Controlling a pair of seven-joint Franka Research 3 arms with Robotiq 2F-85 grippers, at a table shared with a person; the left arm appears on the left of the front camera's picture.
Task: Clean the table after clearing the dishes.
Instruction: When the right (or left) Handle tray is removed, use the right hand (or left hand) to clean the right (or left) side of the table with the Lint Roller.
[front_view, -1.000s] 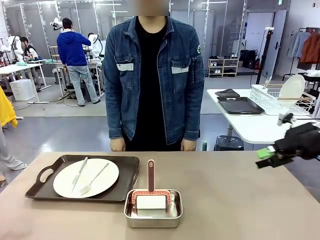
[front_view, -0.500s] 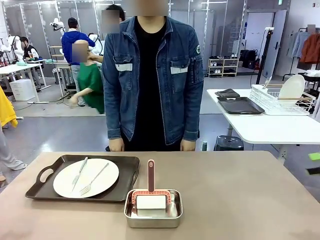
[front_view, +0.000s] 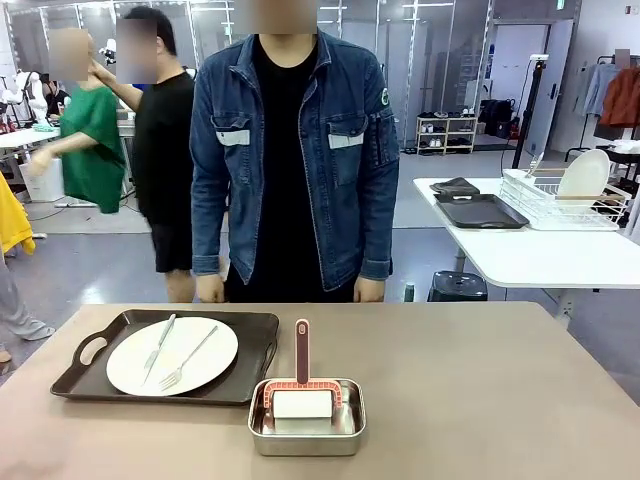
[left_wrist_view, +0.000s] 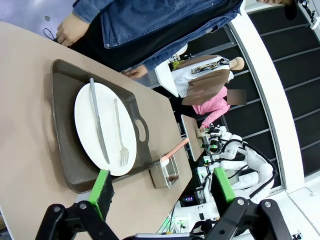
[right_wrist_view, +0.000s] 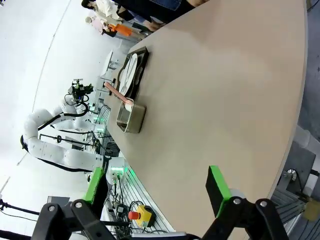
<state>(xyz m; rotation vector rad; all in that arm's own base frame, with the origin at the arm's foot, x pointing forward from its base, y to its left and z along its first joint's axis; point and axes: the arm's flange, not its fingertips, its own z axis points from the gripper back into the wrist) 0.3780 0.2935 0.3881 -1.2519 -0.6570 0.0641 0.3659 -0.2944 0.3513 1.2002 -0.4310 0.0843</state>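
I see both pincers spread wide with nothing between the pads. The left gripper (left_wrist_view: 161, 186) hangs above the table (front_view: 480, 380), looking down on the dark tray (front_view: 75, 378). The right gripper (right_wrist_view: 156, 187) looks along the bare tabletop. On the tray, at the table's left side, lies a white plate (front_view: 130, 372) carrying a knife (front_view: 160, 345) and a fork (front_view: 188, 360). A steel pan (front_view: 306, 432) holding a pink roller (front_view: 302, 352) stands just beside the tray. A person (front_view: 290, 160) stands at the far edge.
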